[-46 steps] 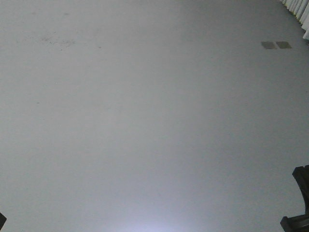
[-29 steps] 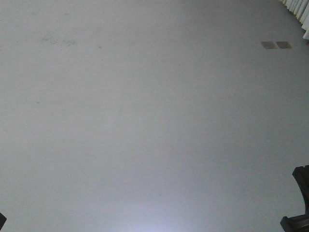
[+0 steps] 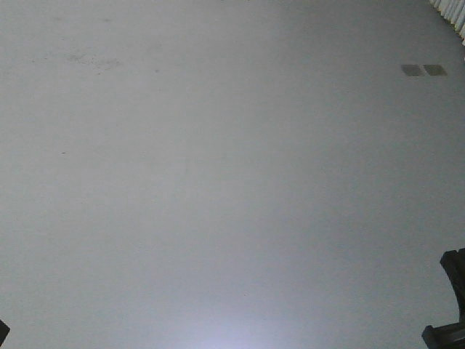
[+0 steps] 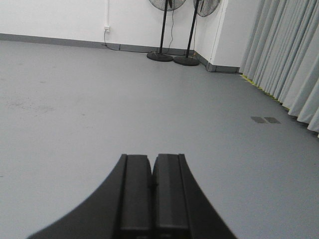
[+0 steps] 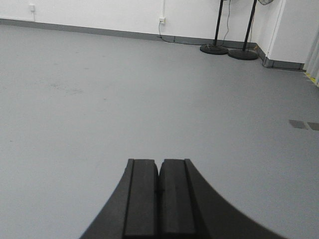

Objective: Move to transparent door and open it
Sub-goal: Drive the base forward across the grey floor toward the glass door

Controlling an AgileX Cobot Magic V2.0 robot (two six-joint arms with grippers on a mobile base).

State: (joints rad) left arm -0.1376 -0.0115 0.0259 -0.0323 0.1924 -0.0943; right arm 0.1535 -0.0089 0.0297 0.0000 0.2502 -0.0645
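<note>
The transparent door is out of view in every frame. My left gripper (image 4: 152,158) is shut with nothing between its black fingers, held level above the grey floor (image 4: 99,99). My right gripper (image 5: 159,162) is likewise shut and empty, pointing across the same floor (image 5: 99,99). In the front view only a black arm part (image 3: 452,305) shows at the lower right edge, and a small dark corner at the lower left.
Two standing fans (image 4: 163,30) on round black bases (image 5: 214,49) stand by the far white wall. Grey curtains (image 4: 289,59) hang along the right side. Two dark floor plates (image 3: 423,70) lie in the floor on the right. A wall socket (image 5: 162,20) sits above the skirting.
The floor marks and the two plates have slid slightly down and right in the front view, so the base has moved a little. The arms have kept their pose.
</note>
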